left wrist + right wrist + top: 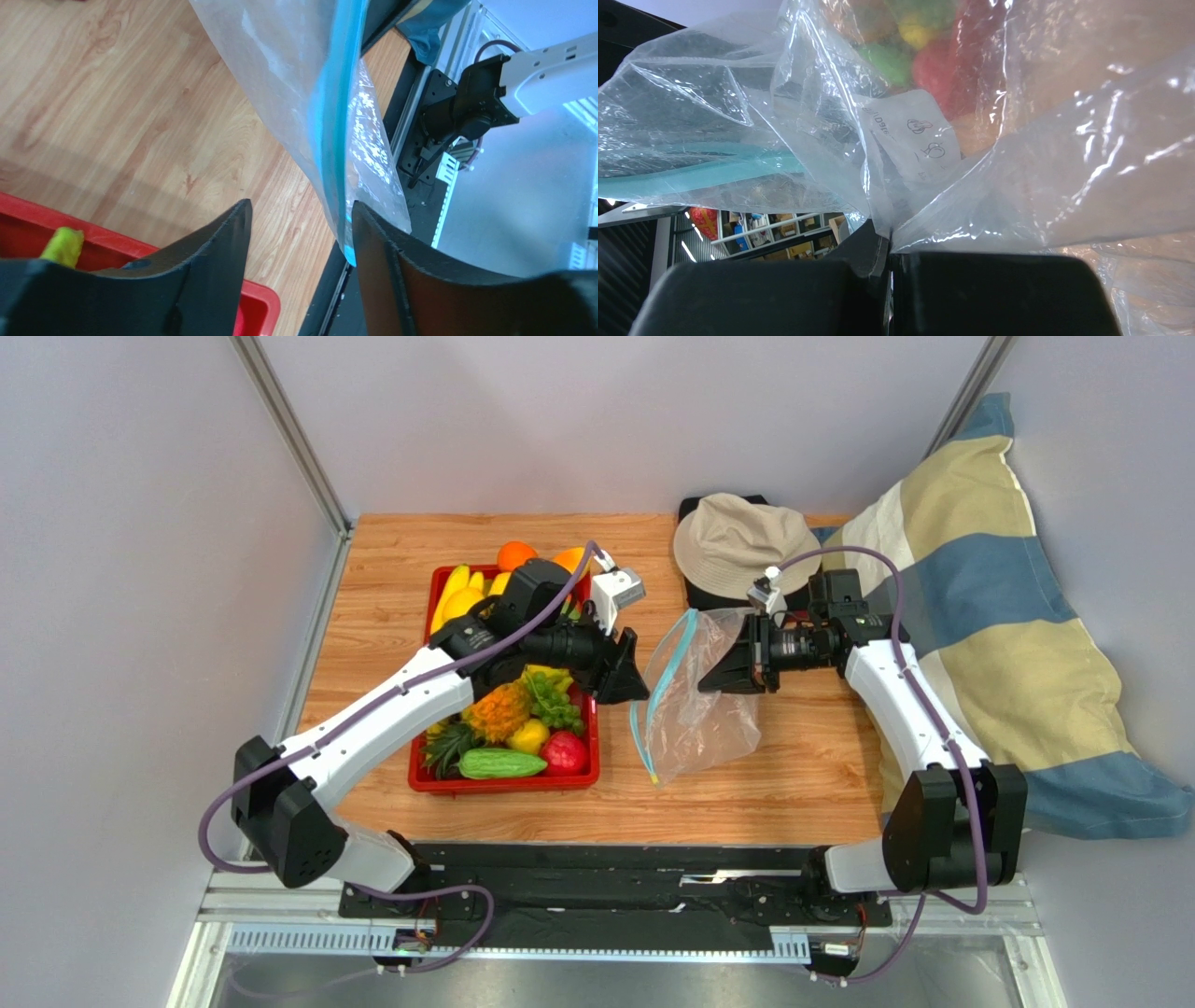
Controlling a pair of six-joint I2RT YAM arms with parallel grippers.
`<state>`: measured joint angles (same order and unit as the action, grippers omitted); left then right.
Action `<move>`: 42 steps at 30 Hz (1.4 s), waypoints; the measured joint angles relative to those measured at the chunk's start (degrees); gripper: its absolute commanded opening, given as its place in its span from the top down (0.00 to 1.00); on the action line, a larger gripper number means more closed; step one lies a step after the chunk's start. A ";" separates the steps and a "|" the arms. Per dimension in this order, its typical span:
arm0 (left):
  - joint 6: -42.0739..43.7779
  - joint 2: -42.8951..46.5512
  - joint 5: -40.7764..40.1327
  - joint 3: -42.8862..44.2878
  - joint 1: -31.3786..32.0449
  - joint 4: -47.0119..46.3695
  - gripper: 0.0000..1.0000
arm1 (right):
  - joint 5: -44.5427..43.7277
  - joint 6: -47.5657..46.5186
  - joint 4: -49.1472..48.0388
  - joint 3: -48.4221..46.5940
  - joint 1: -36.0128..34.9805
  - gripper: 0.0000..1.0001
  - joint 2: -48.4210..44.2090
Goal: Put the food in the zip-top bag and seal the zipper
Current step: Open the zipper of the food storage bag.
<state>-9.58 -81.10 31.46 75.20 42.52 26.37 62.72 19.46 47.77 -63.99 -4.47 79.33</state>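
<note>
Presently, item by item.

Bag: clear, crinkled, raised partly off the surface right of centre, mouth turned left toward the tray. Nothing shows inside it. Judged reason: it is held up so the mouth can be spread for loading.

Right tool: fingers pressed together, pinching a fold of the bag's right wall, just beside the white label. Likely the anchor grip.

Left tool: fingers spread, with the zipper hanging in the gap close against one finger; whether it touches cannot be told. Probably lined up to take the mouth edge opposite the anchor.

Food: all in the red tray, left of the bag, beneath the left arm. It includes a cucumber, apple, pineapple and bananas. None loaded yet; zipper unsealed.

Surface: pale wood boards. At its far right, a beige hat.

Room: grey panel walls left and far. A blue-and-cream striped pillow leans at the surface's right edge.
</note>
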 measured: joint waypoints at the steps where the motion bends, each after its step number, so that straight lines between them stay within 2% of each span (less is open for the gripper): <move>1: -0.39 -0.79 -0.04 0.17 0.07 -0.09 0.60 | 0.20 0.00 -0.02 0.00 0.00 1.00 0.00; 2: -0.92 -1.42 0.00 0.24 0.09 -0.28 0.84 | 0.46 -0.02 -0.02 0.00 0.00 1.00 0.00; 3: -1.20 -2.25 0.04 0.28 0.09 -0.48 0.99 | 0.81 -0.09 -0.07 0.00 0.00 1.00 0.00; 4: -1.97 -2.73 0.11 0.28 0.09 -0.52 1.00 | 1.01 -0.20 -0.07 0.00 0.00 1.00 0.00; 7: -2.34 -3.45 2.73 0.15 0.07 -0.98 1.00 | 1.81 -1.29 -0.07 0.00 0.00 1.00 0.20; 10: -4.55 -1.60 6.71 -2.34 0.09 -5.62 1.00 | 2.03 -2.47 0.04 -0.72 -0.17 1.00 2.08; 16: -10.99 0.35 14.64 -5.18 0.09 -13.62 1.00 | 2.80 -3.08 -2.16 -7.76 -2.69 1.00 13.66; 17: -12.48 0.26 15.69 -5.46 0.07 -15.52 1.00 | 2.89 -3.06 -2.56 -8.83 -3.82 0.98 15.23; 18: -13.75 0.17 16.39 -5.70 0.09 -16.83 1.00 | 3.04 -3.06 -2.93 -9.57 -5.03 0.93 16.13; 21: -17.27 -0.70 17.70 -5.84 0.09 -20.11 1.00 | 3.50 -2.84 -4.24 -10.14 -9.14 0.70 16.70; 22: -18.10 -0.98 17.75 -5.84 0.09 -20.74 1.00 | 3.69 -2.73 -4.48 -10.19 -10.01 0.57 16.70; 25: -20.92 -2.32 17.42 -5.84 -0.61 -22.05 1.00 | 3.65 -4.22 -3.34 -10.40 -10.73 0.36 16.68; 30: -24.55 -3.30 14.45 -6.86 -3.10 -22.36 1.00 | 0.85 -10.19 3.56 -10.84 -1.05 0.32 15.28; 32: -25.35 -3.58 13.07 -7.28 -4.00 -22.34 1.00 | -1.22 -12.59 6.47 -10.93 2.91 0.26 13.66; 34: -26.32 -3.82 11.85 -7.58 -4.55 -22.40 1.00 | -3.41 -14.12 8.96 -10.97 5.73 0.24 10.73; 38: -27.69 -4.63 10.36 -7.72 -4.50 -22.43 1.00 | -7.23 -12.57 8.13 -10.86 5.33 0.32 2.27; 42: -29.16 -5.97 9.97 -7.72 -4.42 -22.58 1.00 | -11.43 -8.61 1.75 -10.19 0.79 0.35 -7.19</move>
<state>-38.74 -87.07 41.43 67.48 38.11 3.79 51.29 10.85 49.52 -74.17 -3.68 72.14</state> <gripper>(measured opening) 0.010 0.660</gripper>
